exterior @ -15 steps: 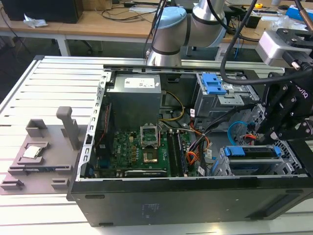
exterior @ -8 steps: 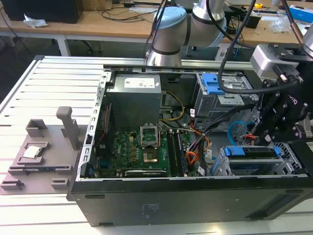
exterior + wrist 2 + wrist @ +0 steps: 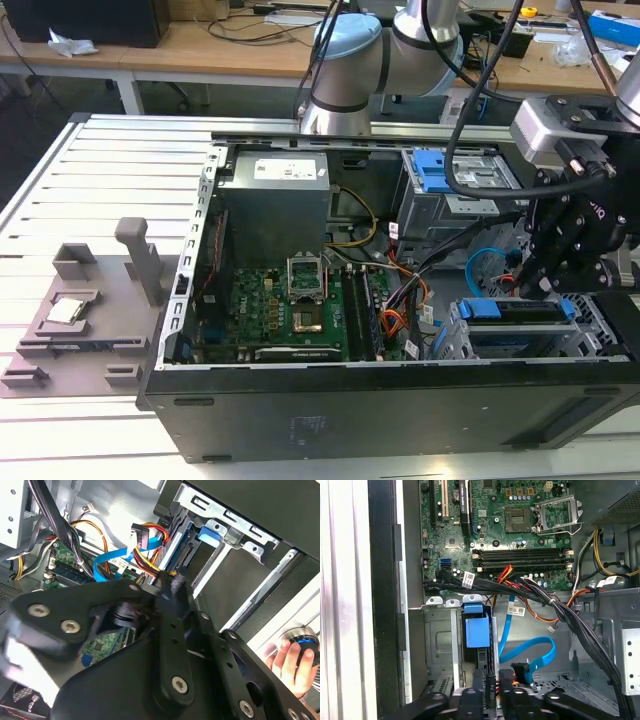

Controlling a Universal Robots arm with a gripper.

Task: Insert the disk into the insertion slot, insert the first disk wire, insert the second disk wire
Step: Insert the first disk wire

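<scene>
The black two-fingered gripper point(image 3: 490, 694) has its jaws clamped on a black plastic wire plug point(image 3: 489, 681) that trails red, yellow and black wires; in the second wrist view the same wires run up to the gripper point(image 3: 167, 582). The wire plug sits right at the exposed end of the disk point(image 3: 477, 630), a flat grey-metal hard drive in a bright blue plastic carrier. Whether the plug is seated I cannot tell.

The disk lies inside the insertion slot point(image 3: 452, 345), a silver-grey perforated sheet-metal bay at four o'clock in the exterior view, at three o'clock from the green motherboard point(image 3: 290, 310). A flat blue data cable point(image 3: 535, 655) loops near the gripper, its black end just beside the fingers.

A bigger grey cage with a small blue latch point(image 3: 436, 170) stands at one o'clock. The open black computer case point(image 3: 350, 410) rests on a ribbed aluminium table point(image 3: 90, 180). A grey moulded tray point(image 3: 80, 320) lies at nine o'clock, well apart.

A person's hand point(image 3: 290, 657) rests on a round silver button with a blue ring point(image 3: 304, 639)
</scene>
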